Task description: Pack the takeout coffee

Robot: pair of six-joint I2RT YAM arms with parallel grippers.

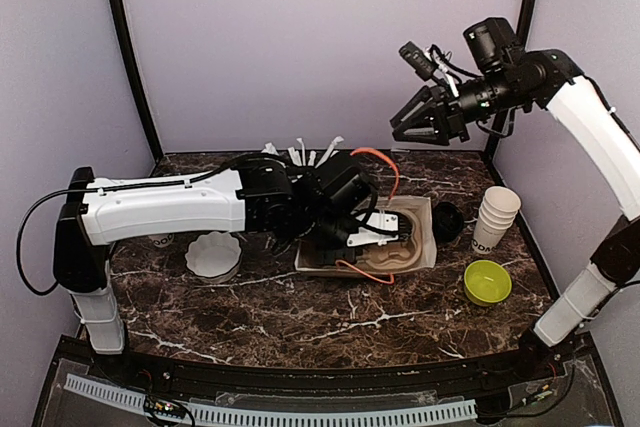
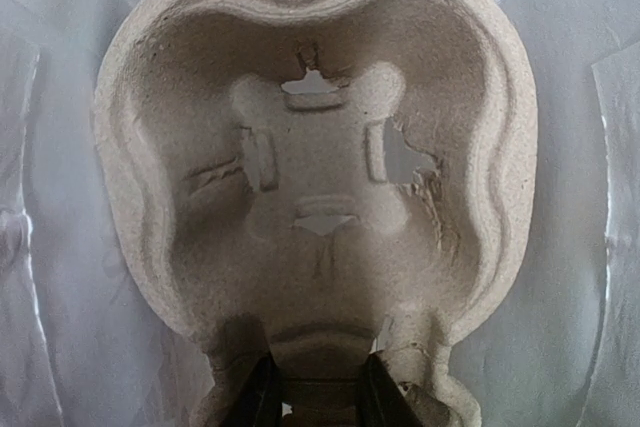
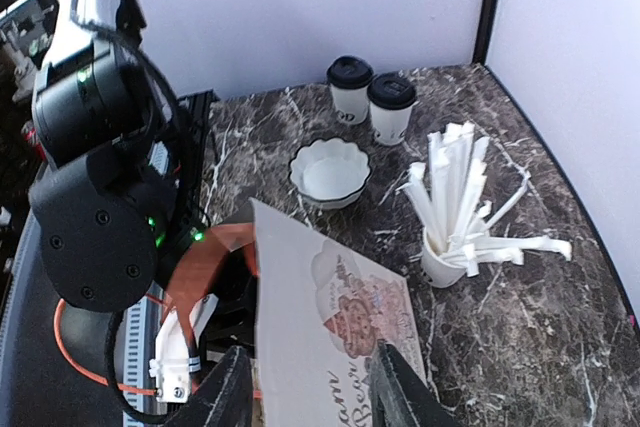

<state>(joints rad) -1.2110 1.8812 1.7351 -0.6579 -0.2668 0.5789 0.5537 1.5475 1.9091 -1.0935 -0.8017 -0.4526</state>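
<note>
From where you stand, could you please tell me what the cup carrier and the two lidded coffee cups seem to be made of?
The cup carrier looks like moulded paper pulp: matte beige, fibrous, ragged torn holes. The coffee cups appear to be matte white paper; their black lids are probably plastic, smooth with a faint sheen, though small here.
</note>
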